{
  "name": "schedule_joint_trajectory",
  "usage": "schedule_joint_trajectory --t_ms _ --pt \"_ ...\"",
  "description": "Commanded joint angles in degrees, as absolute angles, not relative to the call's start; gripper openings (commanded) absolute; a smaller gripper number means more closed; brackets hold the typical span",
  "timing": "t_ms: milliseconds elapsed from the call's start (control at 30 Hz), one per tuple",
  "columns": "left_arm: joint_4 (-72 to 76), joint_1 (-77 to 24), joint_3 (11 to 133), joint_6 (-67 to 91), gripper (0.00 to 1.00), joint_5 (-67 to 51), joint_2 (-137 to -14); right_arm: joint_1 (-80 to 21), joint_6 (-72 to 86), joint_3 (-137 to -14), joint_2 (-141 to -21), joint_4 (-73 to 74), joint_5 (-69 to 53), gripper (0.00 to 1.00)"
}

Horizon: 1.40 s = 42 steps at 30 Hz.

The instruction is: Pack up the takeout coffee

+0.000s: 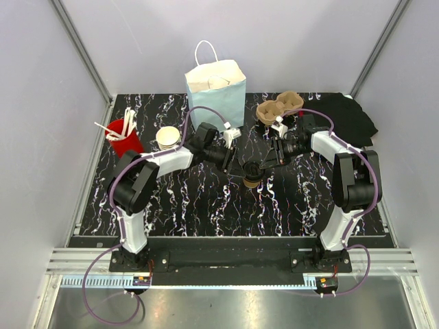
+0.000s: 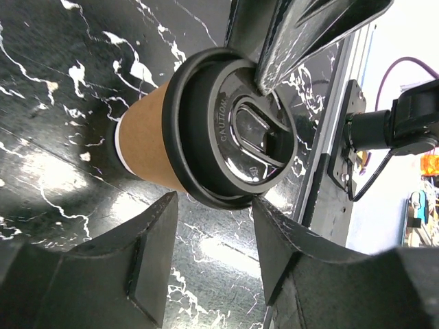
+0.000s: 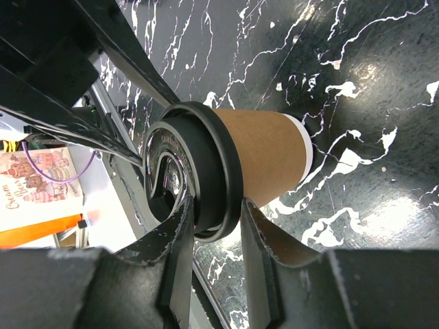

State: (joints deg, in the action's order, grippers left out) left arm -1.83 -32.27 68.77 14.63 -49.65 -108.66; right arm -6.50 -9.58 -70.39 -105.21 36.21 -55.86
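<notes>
The takeout coffee (image 1: 252, 179) stands upright mid-table, a tan paper cup (image 2: 147, 140) with its black lid (image 2: 233, 130) on. My right gripper (image 3: 216, 205) reaches in from the right and is shut on the lid's rim (image 3: 206, 171). One finger lies on the lid's top and the other is under the rim against the cup wall (image 3: 264, 154). That top finger (image 2: 288, 55) also shows in the left wrist view. My left gripper (image 2: 212, 202) comes in from the left, open. The lid's edge sits at its fingertips, close to or just touching one finger, with a gap to the other.
A light blue paper bag (image 1: 216, 89) stands open at the back centre. A brown pulp cup carrier (image 1: 279, 107) and a black cloth (image 1: 353, 116) lie back right. A stack of tan cups (image 1: 167, 138) and a red cup of stirrers (image 1: 123, 137) stand at the left.
</notes>
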Motion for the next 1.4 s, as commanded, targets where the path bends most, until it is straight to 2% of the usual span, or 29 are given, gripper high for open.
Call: schedule_joint_trajectory --t_ms 0,167,333,433,1033,1067,1200,1233,1367 --pt "1.1 -32.8 68.0 14.0 0.49 -48.9 -109.6 -7.1 -11.8 -70.5 -107.1 35.3 -51.2 0.22" --pt "0.2 -32.9 68.2 13.2 0.45 -47.2 -110.7 -6.9 -11.8 -70.5 -107.2 35.3 -51.2 0.22" --pt "-5.2 -33.2 70.4 11.4 0.31 -44.1 -113.5 -6.9 -11.9 -70.4 -107.6 35.4 -50.6 0.22" --pt "-7.4 -33.2 71.0 10.3 0.26 -43.7 -115.3 -6.9 -12.1 -70.2 -107.8 35.4 -50.0 0.22" --pt "-17.4 -35.8 76.7 5.4 0.21 -37.1 -121.6 -6.9 -13.1 -69.3 -105.4 35.2 -46.5 0.21" --pt "-17.2 -35.6 76.9 5.4 0.22 -37.4 -121.1 -6.9 -13.1 -69.3 -104.9 35.3 -46.7 0.22" --pt "-16.7 -34.0 78.9 6.3 0.34 -40.1 -118.4 -6.9 -13.2 -70.2 -103.5 35.9 -48.3 0.23" --pt "-16.7 -33.6 79.9 6.4 0.41 -40.5 -117.7 -6.9 -13.3 -71.2 -103.4 36.6 -48.7 0.23" --pt "-18.4 -32.1 82.9 6.0 0.51 -41.5 -115.4 -6.9 -13.4 -73.5 -102.3 38.1 -49.4 0.27"
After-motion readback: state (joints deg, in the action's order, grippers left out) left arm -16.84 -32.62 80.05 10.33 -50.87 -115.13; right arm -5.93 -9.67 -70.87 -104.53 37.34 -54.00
